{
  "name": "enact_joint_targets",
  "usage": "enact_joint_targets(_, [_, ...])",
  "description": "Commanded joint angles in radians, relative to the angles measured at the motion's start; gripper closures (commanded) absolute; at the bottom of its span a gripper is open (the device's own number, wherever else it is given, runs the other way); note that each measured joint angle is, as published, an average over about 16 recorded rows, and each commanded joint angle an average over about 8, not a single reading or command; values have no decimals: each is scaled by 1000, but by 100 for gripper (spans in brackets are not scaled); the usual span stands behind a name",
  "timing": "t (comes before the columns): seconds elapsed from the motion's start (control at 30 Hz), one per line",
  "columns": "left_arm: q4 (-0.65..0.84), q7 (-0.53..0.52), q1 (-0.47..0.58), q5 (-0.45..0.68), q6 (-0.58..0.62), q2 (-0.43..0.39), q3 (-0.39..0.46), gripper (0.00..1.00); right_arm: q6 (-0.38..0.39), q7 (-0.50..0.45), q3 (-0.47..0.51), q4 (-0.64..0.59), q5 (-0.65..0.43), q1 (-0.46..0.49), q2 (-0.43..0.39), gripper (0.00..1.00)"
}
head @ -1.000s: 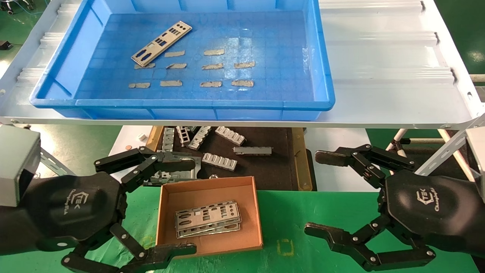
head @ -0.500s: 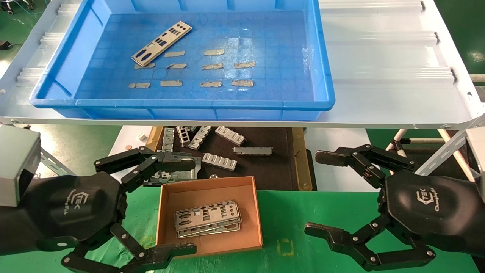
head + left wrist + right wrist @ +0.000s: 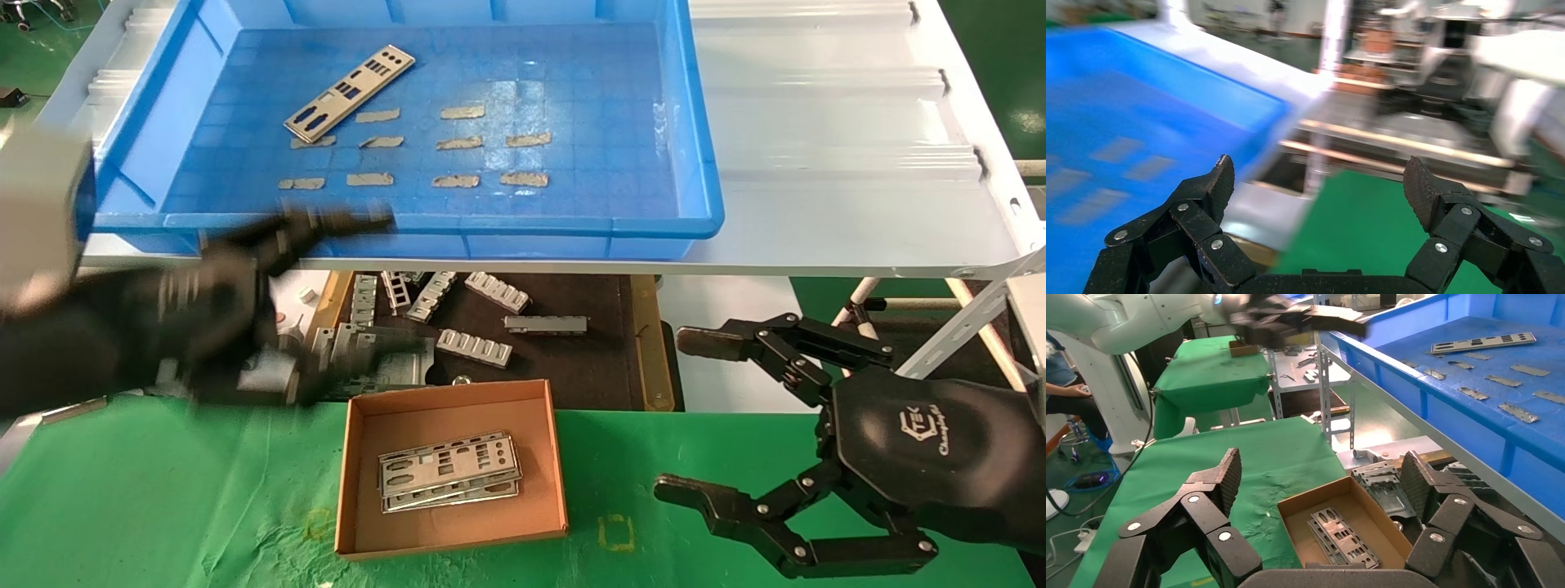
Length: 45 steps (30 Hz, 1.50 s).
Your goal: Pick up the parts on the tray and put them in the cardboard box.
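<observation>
Still far: part (image 3: pixel 349 91) beyond blurred, seemingly open left gripper (image 3: pixel 327 282).

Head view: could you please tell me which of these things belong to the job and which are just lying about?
Part of the job:
- metal plate in the blue tray
- stacked plates in the cardboard box
- left claw, open, near the tray's front edge
- right claw, open, parked

Just lying about:
- ribbed grey brackets on the dark mat
- tape strips
</observation>
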State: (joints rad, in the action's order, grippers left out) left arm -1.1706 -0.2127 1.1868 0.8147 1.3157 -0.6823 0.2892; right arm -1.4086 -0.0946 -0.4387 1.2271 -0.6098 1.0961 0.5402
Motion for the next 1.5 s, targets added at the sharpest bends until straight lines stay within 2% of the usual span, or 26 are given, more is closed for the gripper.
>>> enact_joint_targets(0.03, [23, -4, 29, 20, -47, -18, -1, 0, 0, 0, 0, 0, 0, 0, 0, 100])
enact_joint_targets(0.23, [173, 12, 177, 161, -194, -112, 45, 0, 0, 0, 0, 0, 0, 0, 0, 100])
enact_joint_targets(0.4, [354, 44, 321, 281, -284, -203, 94, 0, 0, 0, 0, 0, 0, 0, 0, 100])
enact_joint_targets(0.7, [712, 164, 543, 417, -330, -337, 164, 0, 0, 0, 0, 0, 0, 0, 0, 100])
enact_joint_targets(0.97, [925, 280, 645, 458, -347, -403, 185, 2, 0, 0, 0, 0, 0, 0, 0, 100])
enact_joint_targets(1.03, [960, 303, 660, 456, -353, -412, 183, 16, 0, 0, 0, 0, 0, 0, 0, 100])
enact_joint_targets(1.2, [1032, 344, 688, 450, -367, -431, 176, 76, 0, 0, 0, 0, 0, 0, 0, 100])
enact_joint_targets(1.27, [1056, 352, 696, 449, -374, -437, 175, 93, 0, 0, 0, 0, 0, 0, 0, 100])
enact_joint_targets(1.33, [1077, 359, 702, 449, -384, -443, 175, 100, 0, 0, 0, 0, 0, 0, 0, 100])
enact_joint_targets(1.5, [1117, 373, 712, 450, -425, -456, 174, 100, 0, 0, 0, 0, 0, 0, 0, 100])
